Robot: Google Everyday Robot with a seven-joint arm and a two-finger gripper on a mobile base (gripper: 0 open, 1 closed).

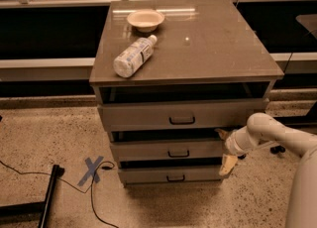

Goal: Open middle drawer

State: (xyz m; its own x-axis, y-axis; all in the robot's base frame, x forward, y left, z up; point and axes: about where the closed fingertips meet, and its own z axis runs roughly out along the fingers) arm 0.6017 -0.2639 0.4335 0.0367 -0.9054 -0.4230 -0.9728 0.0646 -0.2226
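The middle drawer (pixel 148 150) is the second of three in a grey-brown cabinet, with a small dark loop handle (pixel 178 153) at its centre. Its front stands slightly out, with a dark gap above it. My gripper (pixel 224 147) is at the drawer's right end, to the right of the handle, on a white arm coming in from the lower right. One tan finger (pixel 227 164) hangs down beside the bottom drawer (pixel 148 175); the other points at the gap above the middle drawer.
The top drawer (pixel 148 115) also stands partly out. A plastic bottle (pixel 132 57) lies on the cabinet top (pixel 213 48) beside a small bowl (pixel 145 20). A blue tape cross (pixel 92 169), a cable and a dark stand foot (pixel 47 195) lie on the floor at left.
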